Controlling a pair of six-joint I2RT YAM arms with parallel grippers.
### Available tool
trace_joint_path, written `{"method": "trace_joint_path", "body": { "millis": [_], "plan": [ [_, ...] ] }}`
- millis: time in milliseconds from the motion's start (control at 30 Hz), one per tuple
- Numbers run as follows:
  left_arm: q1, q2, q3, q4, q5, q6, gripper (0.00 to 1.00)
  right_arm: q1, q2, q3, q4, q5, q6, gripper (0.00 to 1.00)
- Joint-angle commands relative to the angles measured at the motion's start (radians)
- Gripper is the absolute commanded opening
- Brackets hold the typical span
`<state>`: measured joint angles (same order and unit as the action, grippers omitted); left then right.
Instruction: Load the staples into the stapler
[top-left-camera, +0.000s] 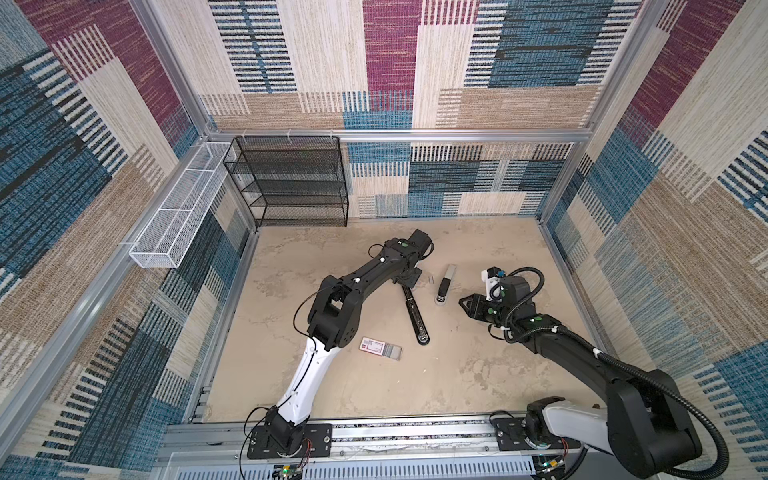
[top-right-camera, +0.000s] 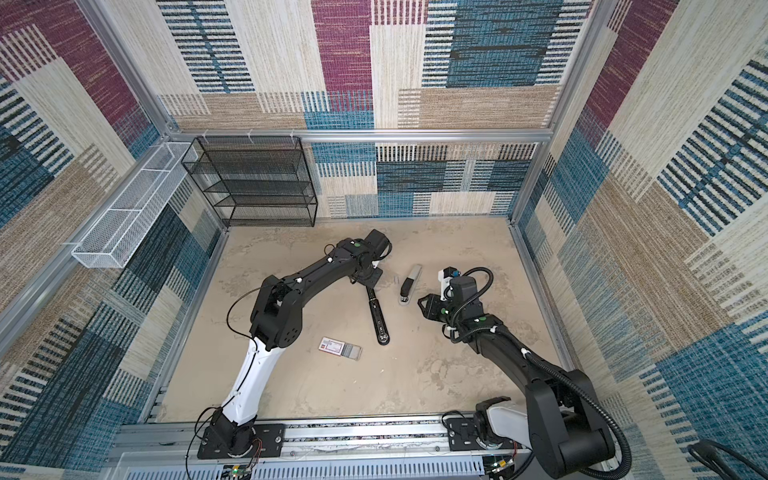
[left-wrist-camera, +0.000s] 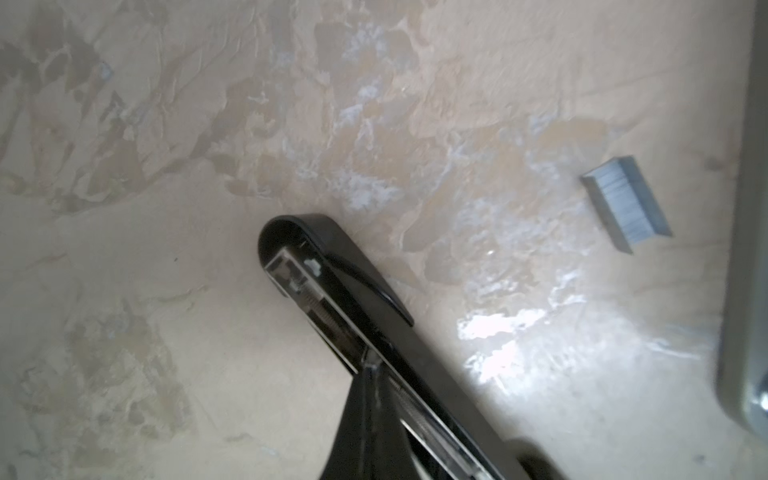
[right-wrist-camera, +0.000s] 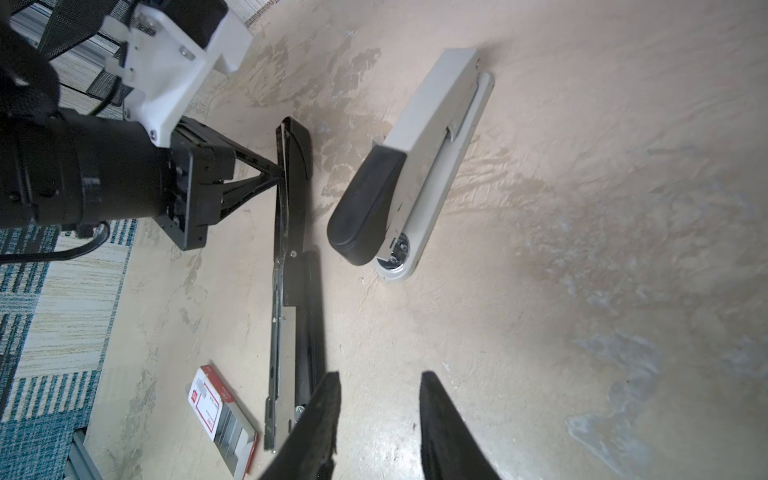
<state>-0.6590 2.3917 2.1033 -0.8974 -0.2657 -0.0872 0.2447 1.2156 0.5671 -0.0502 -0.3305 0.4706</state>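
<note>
A black stapler (top-left-camera: 417, 318) lies opened out flat mid-table, its magazine channel facing up (left-wrist-camera: 332, 282). My left gripper (right-wrist-camera: 277, 176) is shut, with its tips pressed onto the far half of that stapler's thin rail (left-wrist-camera: 370, 368). Whether it pinches the rail is unclear. A short loose strip of staples (left-wrist-camera: 627, 203) lies on the table between the two staplers. The white box of staples (top-left-camera: 380, 348) with a red mark lies open near the left arm. My right gripper (right-wrist-camera: 380, 382) hovers open and empty near the black stapler's near end. Just ahead of it is a shut grey stapler (right-wrist-camera: 432, 145).
A black mesh shelf (top-left-camera: 291, 183) stands against the back wall on the left. A white mesh basket (top-left-camera: 178, 208) hangs on the left wall. An aluminium rail (top-left-camera: 374, 432) carrying both arm bases runs along the front edge.
</note>
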Motion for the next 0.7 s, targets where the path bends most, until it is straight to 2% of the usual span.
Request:
{"method": "trace_joint_path", "body": {
  "millis": [0,233,500,667],
  "plan": [
    [0.005,-0.004,-0.019,-0.092,-0.044,-0.012,0.0,-0.001,0.006,0.002,0.035,-0.001,0.0,0.36],
    [0.01,-0.09,-0.077,-0.023,-0.057,-0.005,0.0,-0.001,0.009,-0.004,0.043,-0.006,0.008,0.36],
    [0.019,-0.235,-0.213,0.094,-0.003,-0.004,0.0,0.0,0.009,-0.01,0.05,-0.007,0.013,0.36],
    [0.037,-0.271,-0.293,0.085,-0.067,-0.012,0.0,-0.001,0.013,-0.007,0.05,-0.01,0.011,0.36]
  ]
}}
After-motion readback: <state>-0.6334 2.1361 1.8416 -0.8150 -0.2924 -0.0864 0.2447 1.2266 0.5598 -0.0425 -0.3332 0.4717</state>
